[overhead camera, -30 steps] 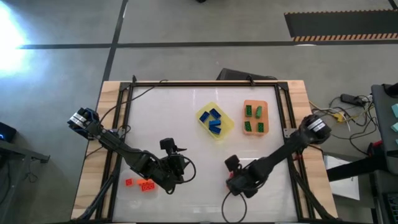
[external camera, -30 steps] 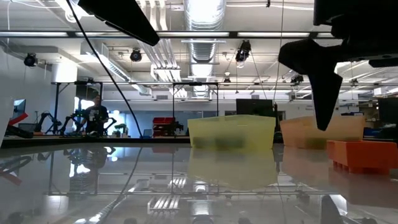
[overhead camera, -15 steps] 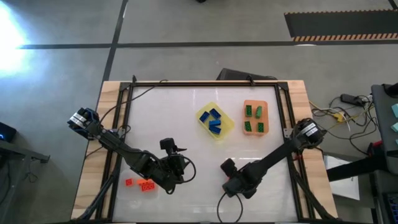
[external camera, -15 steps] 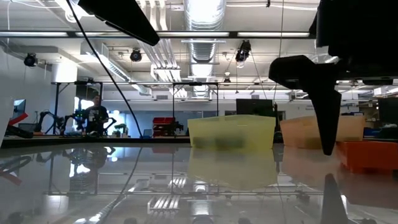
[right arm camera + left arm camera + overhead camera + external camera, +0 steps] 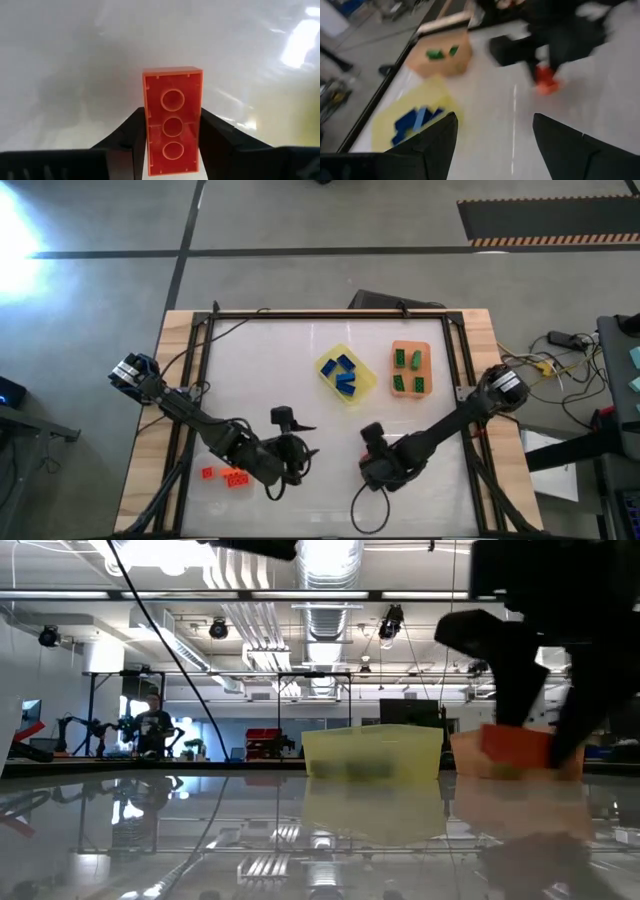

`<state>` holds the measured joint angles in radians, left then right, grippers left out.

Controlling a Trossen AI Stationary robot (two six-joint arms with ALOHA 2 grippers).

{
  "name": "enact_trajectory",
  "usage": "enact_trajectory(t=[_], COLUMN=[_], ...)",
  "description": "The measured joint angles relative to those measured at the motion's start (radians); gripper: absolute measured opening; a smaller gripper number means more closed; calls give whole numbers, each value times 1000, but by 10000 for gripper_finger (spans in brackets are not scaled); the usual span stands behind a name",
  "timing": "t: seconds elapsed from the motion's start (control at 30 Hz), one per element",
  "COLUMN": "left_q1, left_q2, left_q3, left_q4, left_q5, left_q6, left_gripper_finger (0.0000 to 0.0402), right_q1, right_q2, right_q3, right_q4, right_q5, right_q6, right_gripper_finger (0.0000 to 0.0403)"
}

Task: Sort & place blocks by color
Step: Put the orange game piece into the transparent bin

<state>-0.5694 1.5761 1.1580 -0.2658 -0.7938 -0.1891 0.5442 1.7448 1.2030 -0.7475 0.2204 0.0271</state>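
The right hand [image 5: 172,150] was pinching a red-orange block [image 5: 173,141] between its two dark fingers, one pressed against each long side. The block was a small oblong brick, seen on its hollow underside: three round tubes in a row inside a thin raised rim. From table level the same block [image 5: 517,747] showed as a bright orange patch between the dark fingers, held above the glossy white counter [image 5: 290,370] rather than resting on it. Looking down from above, the right hand [image 5: 372,465] sat over the near middle of the counter, its arm running back to the right edge.

The left hand [image 5: 295,452] hung just beside it, to the left, with its fingers spread apart and nothing between them; its own camera looked past those fingers [image 5: 432,145] across to the block [image 5: 546,80] in the other hand.

Three more red-orange blocks [image 5: 228,476] lay close together near the front left corner of the counter. Farther back, a yellow tray [image 5: 364,383] held several blue blocks [image 5: 343,374], jumbled at angles. Just beside it on the right, an orange tray [image 5: 410,346] held green blocks [image 5: 407,371], set apart from one another.
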Motion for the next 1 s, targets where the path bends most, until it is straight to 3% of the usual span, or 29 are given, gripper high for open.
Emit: enact_trajectory(t=[0.17,0.27,0.4,0.57,0.67,0.8,1.0], left_q1=[0,0,0,0,1,17,69], left_q2=[2,7,7,13,36,77,159], left_q3=[-1,-2,-2,-3,-3,-3,-3], left_q4=[132,162,186,232,279,403,634], left_q5=[41,44,44,61,67,61,58], left_q6=[93,123,124,128,157,211,301], left_gripper_finger=[242,242,242,242,242,242,242], right_q1=[14,21,19,14,13,13,11], right_q2=[-110,-194,-276,-303,-297,-289,-264], right_q3=[-85,-180,-316,-454,-497,-507,-492], right_q4=[49,224,597,1152,1375,1468,1461], right_q5=[263,397,518,522,495,452,426], right_q6=[133,189,137,-64,-186,-261,-275], right_gripper_finger=[125,125,125,125,125,125,125])
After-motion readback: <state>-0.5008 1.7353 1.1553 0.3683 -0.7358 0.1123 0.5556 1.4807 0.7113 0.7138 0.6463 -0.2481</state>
